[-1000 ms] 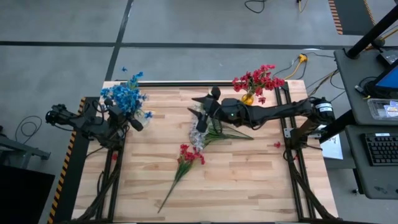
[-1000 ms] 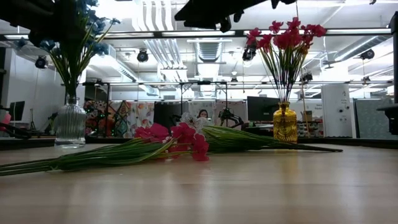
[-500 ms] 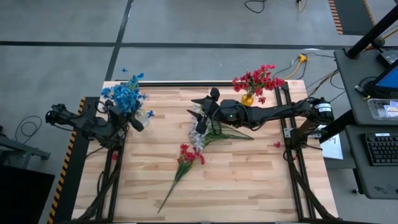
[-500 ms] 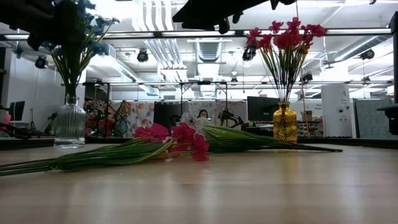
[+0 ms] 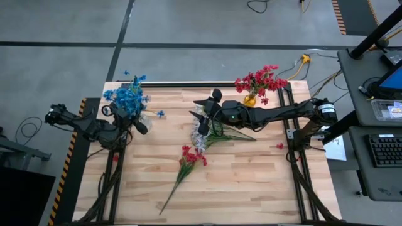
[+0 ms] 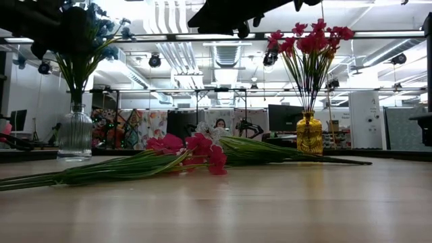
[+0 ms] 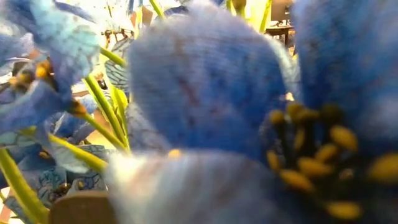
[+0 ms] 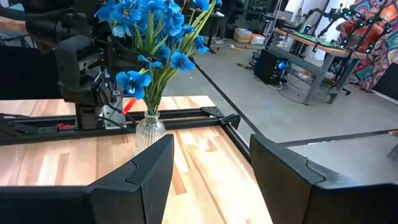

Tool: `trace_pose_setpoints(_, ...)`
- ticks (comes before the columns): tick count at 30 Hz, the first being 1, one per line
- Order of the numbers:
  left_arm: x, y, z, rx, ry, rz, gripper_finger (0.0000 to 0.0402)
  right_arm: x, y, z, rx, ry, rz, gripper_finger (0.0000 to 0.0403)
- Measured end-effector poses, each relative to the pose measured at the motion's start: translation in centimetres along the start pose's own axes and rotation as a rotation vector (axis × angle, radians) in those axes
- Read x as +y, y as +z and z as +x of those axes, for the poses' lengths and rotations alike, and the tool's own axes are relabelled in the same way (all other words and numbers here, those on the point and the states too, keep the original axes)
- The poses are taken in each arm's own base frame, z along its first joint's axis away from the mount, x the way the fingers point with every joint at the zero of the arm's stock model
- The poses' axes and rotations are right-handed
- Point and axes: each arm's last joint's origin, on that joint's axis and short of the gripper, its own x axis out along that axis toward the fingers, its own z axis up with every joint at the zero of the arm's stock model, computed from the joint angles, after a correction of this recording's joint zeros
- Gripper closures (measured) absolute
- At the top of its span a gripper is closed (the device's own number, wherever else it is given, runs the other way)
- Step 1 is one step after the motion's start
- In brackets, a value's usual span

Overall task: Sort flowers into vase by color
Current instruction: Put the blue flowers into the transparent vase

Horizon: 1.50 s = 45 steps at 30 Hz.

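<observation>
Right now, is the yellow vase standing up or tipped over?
Standing up. The yellow vase sits upright on the table, red flowers rising straight from its neck.

Around the light wooden plank table (image 5: 251, 182) lies a grey concrete floor (image 5: 188, 25) with dark lines, a grey side desk (image 5: 370, 94) with a black keyboard (image 5: 384, 150) stands nearby, and white ceiling ducts (image 6: 169, 20) hang above distant workstations.
</observation>
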Motion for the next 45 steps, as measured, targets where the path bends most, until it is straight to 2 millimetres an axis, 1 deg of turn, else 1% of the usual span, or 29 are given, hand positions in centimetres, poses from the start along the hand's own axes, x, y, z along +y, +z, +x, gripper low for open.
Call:
trace_pose_setpoints(6, -0.2, -0.1, 0.1, 0.004, 0.001, -0.019, 0.0399, 0.0, 0.0, 0.0, 0.0, 0.0, -0.001, 0.02)
trace_pose_setpoints(9, -0.4, -0.2, 0.1, 0.007, -0.003, -0.012, 0.0386, 0.0, 0.0, 0.0, 0.0, 0.0, -0.002, 0.02)
trace_pose_setpoints(13, -0.6, -0.3, 0.1, 0.011, -0.005, 0.001, 0.0352, 0.0, -0.1, 0.0, 0.009, 0.001, -0.006, 0.02)
trace_pose_setpoints(21, -1.0, -0.2, 0.2, 0.009, -0.006, -0.012, 0.0258, 0.0, -0.2, 0.0, 0.021, 0.003, -0.009, 0.02)
trace_pose_setpoints(25, -1.1, -0.1, 0.2, 0.004, -0.008, -0.031, 0.0221, 0.0, -0.2, 0.0, 0.021, 0.003, -0.009, 0.02)
trace_pose_setpoints(30, -1.1, 0.1, 0.2, 0.005, -0.022, -0.041, 0.019, 0.0, -0.3, 0.0, 0.029, 0.003, -0.011, 0.0199)
trace_pose_setpoints(37, -1.3, 1.1, 0.2, 0.012, -0.059, -0.047, 0.0132, 0.1, -0.5, 0.0, 0.044, 0.005, -0.016, 0.02)
trace_pose_setpoints(40, -1.3, 1.9, 0.1, 0.018, -0.082, -0.042, 0.011, 0.1, -0.5, 0.0, 0.044, 0.006, -0.016, 0.02)
trace_pose_setpoints(45, -1.2, 2.7, 0.0, 0.05, -0.12, -0.047, 0.0098, 0.1, -0.5, 0.0, 0.045, 0.006, -0.008, 0.0199)
